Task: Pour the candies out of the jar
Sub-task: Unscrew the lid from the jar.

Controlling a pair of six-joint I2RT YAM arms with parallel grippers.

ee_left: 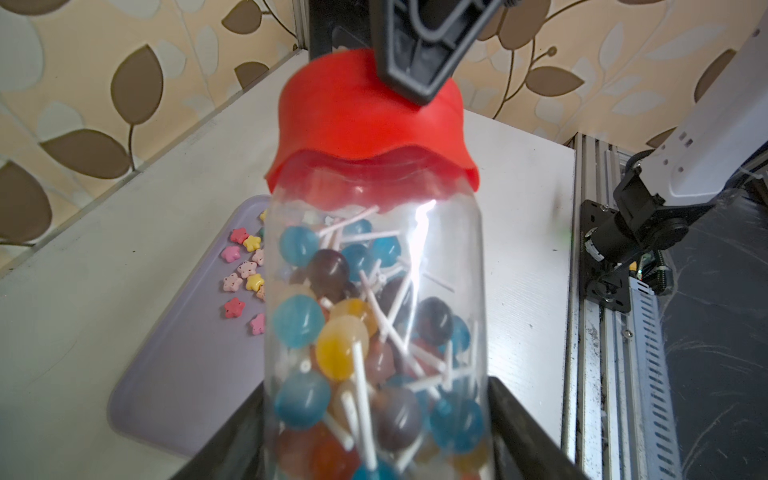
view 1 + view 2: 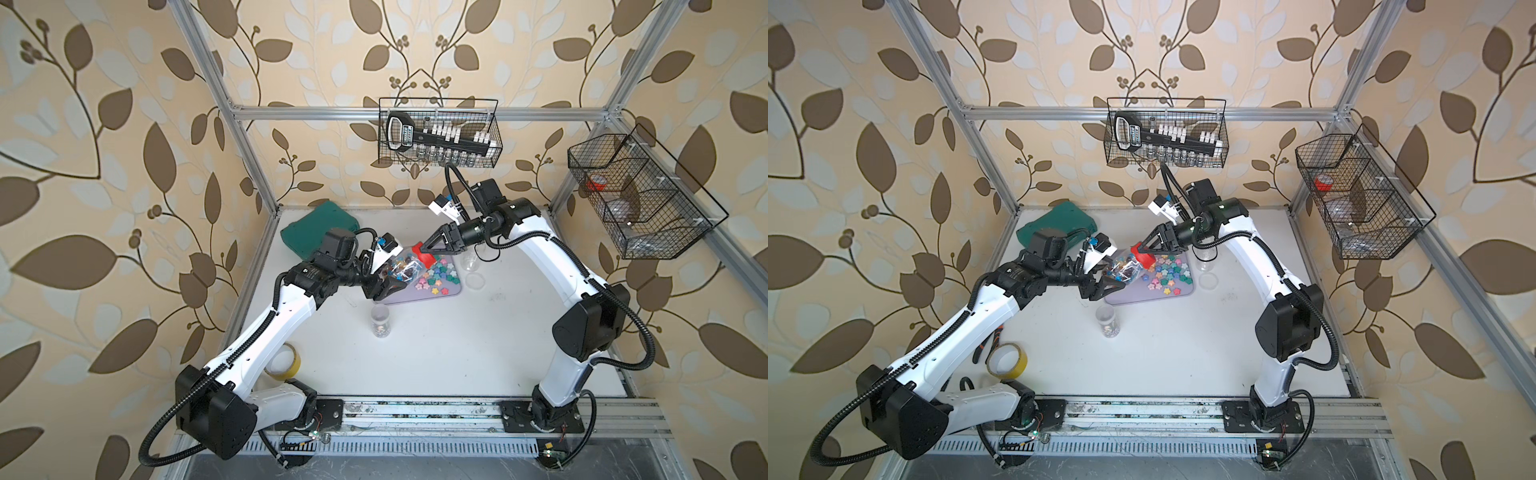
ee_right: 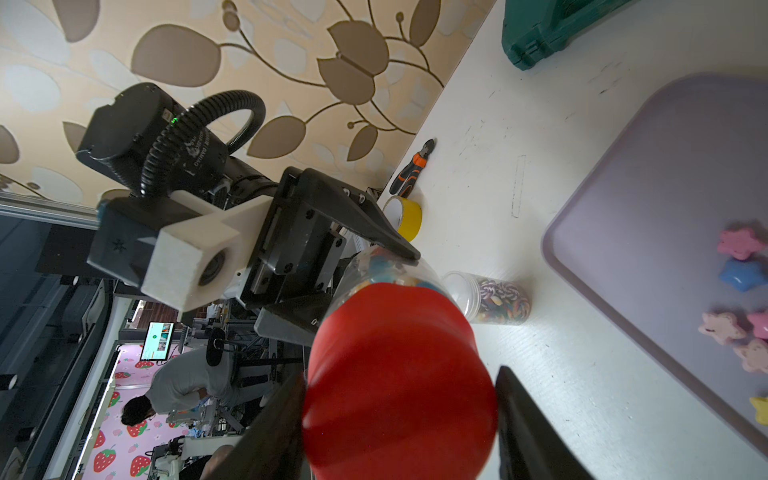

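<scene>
Left hand (image 2: 392, 287) clamps the jar (image 2: 399, 268); right hand (image 2: 423, 248) flanks the red lid (image 2: 430, 261) at its 2 o'clock end, contact unclear. Pinch squarely, then twist.

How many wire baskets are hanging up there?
2. The back basket hangs from the far rail. The side basket hangs beside the right arm. None seems hidden.

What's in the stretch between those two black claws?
The clear jar of ball lollipops: the left gripper holds its body, the right gripper flanks its red lid. The left wrist view shows it best.
</scene>
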